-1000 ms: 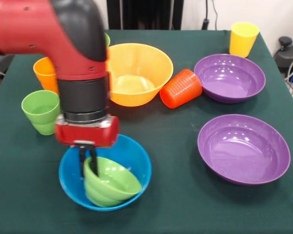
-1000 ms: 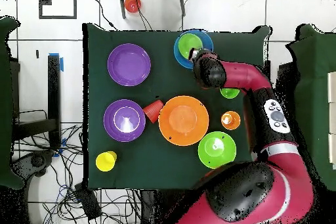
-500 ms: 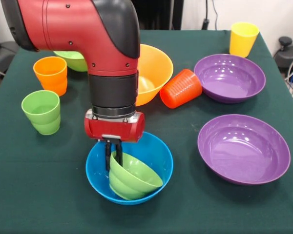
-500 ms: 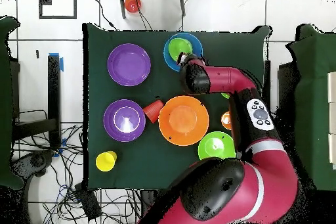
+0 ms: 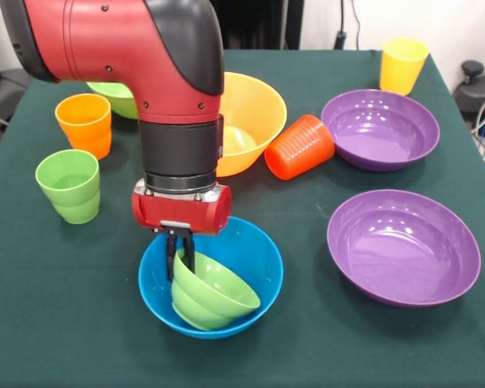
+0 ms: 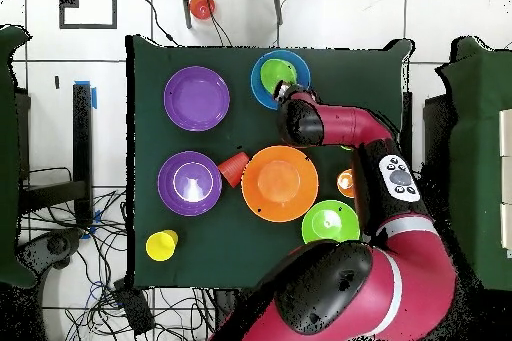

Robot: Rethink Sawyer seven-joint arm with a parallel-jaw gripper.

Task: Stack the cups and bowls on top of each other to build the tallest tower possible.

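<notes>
Blue bowl [image 5: 250, 250] is sitting at the near edge of the counter [image 5: 56, 323], small green bowl [image 5: 214, 291] tilting inside it. Gripper [image 5: 179, 252] is pointing down at a slant, fingers [image 5: 171, 257] clenching on that green bowl's rim. Arm [image 5: 182, 145] is standing above it, elbow bending off toward upper left. Near purple bowl [image 5: 404, 246] is lying well apart to the right. Green cup [image 5: 69, 186] is standing left, orange cup [image 5: 85, 125] behind it. Red cup [image 5: 301, 147] is lying on its side between orange bowl [image 5: 255, 105] and far purple bowl [image 5: 380, 129]. Medium green bowl [image 5: 113, 97] is showing behind the arm, yellow cup [image 5: 402, 65] farthest back.
</notes>
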